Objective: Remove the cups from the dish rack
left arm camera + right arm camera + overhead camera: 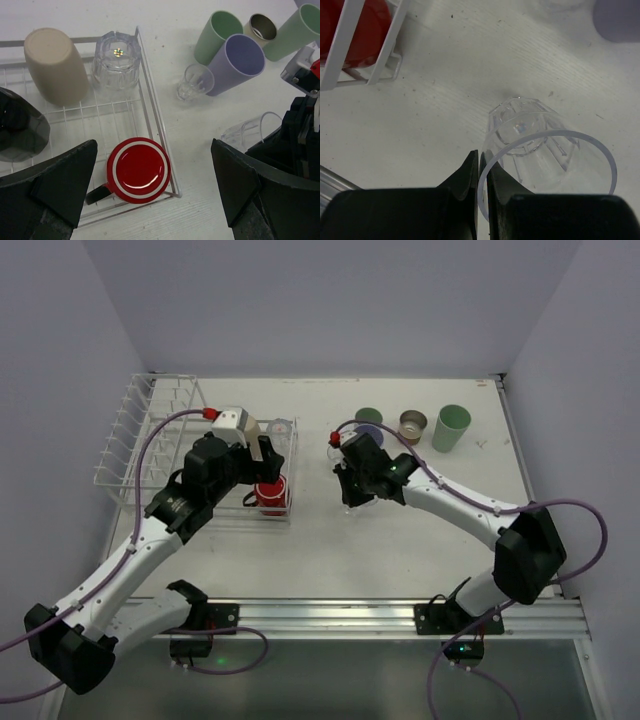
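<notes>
your arms are white with black joints, the left gripper matte black, purple cables tipped red.

- We see only part of the dark cup, cut off by the left edge.
- The red mug runs past the top edge, behind the rack wires.

Red mug with white ring, beige cup, clear tumbler, white wire rack

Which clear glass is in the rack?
The upside-down glass beside the beige cup; another stands by the lavender cup, the right gripper holds the third glass.
</notes>
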You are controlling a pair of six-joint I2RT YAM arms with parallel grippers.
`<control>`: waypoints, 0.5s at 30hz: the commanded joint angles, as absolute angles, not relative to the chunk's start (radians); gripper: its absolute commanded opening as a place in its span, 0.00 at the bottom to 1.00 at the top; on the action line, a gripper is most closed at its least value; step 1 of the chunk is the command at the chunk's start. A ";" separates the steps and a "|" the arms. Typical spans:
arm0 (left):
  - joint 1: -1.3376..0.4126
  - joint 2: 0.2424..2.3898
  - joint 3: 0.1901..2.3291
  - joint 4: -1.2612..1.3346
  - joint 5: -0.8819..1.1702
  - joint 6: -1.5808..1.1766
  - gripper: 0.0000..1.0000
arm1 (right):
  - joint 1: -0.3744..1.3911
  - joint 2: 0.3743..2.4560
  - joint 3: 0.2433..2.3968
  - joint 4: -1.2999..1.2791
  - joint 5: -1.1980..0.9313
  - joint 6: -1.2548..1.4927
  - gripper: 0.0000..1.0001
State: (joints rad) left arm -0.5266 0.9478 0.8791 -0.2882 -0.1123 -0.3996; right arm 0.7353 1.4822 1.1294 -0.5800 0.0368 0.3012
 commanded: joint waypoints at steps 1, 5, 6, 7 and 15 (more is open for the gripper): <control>-0.528 0.982 0.911 -0.267 -0.150 -0.394 1.00 | 0.770 1.563 1.212 -0.589 0.067 0.255 0.06; -0.528 1.048 0.930 -0.235 -0.182 -0.394 1.00 | 0.775 1.629 1.246 -0.572 0.077 0.239 0.07; -0.528 1.061 0.937 -0.229 -0.189 -0.396 0.99 | 0.775 1.638 1.250 -0.569 0.084 0.232 0.07; -0.528 1.092 0.957 -0.219 -0.195 -0.394 0.97 | 0.776 1.647 1.255 -0.571 0.103 0.230 0.08; -0.528 1.287 1.061 -0.140 -0.287 -0.387 0.88 | 0.778 1.628 1.218 -0.520 0.092 0.219 0.33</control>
